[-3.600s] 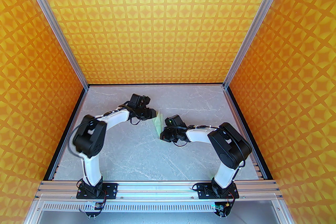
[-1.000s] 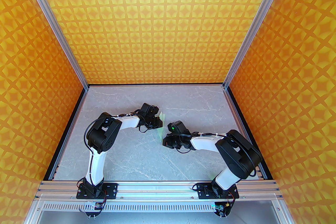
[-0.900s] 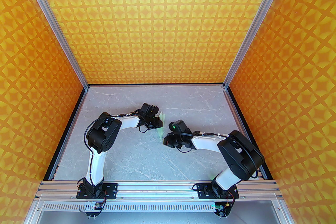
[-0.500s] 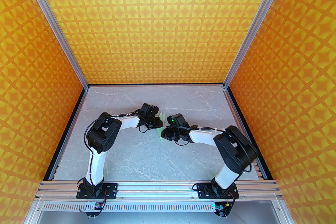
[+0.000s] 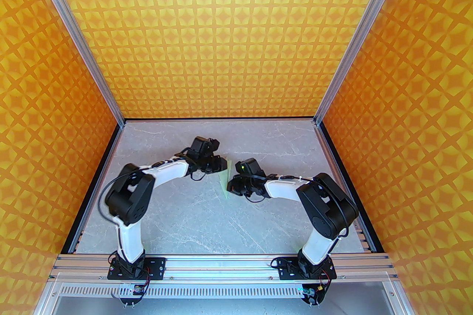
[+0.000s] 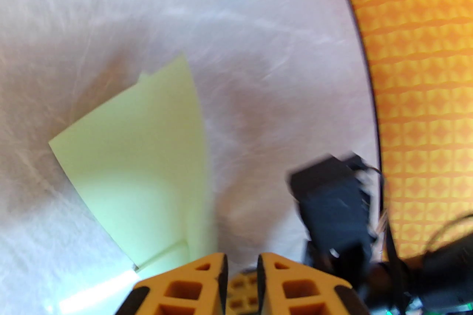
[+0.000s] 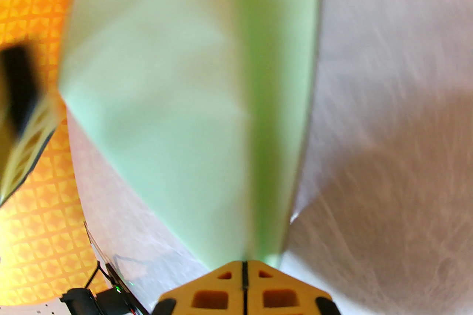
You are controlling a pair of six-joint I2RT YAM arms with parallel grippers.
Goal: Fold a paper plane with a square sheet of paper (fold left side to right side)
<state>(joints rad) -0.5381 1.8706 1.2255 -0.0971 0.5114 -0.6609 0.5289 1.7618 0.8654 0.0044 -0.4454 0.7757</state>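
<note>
The sheet of paper (image 5: 224, 183) is pale mint green and folded into a narrow creased shape, standing up off the table between my two grippers. My right gripper (image 5: 230, 189) is shut on its near end. In the right wrist view the paper (image 7: 177, 103) fans out from the closed right gripper (image 7: 244, 265), with a darker crease running down it. My left gripper (image 5: 223, 164) sits just left of the paper's far end. In the left wrist view a small gap shows at the left gripper (image 6: 241, 265), with nothing in it. The paper (image 6: 140, 158) lies to the left of its fingers.
The grey marble table (image 5: 192, 217) is walled on three sides by orange patterned panels (image 5: 221, 29) on aluminium posts. Both arm bases are bolted to the rail (image 5: 221, 263) at the near edge. The two wrists are close together at mid-table.
My left gripper has let go of the paper, parted its jaws a little and drawn back up and to the left. My right gripper moved left and farther away, carrying the paper.
</note>
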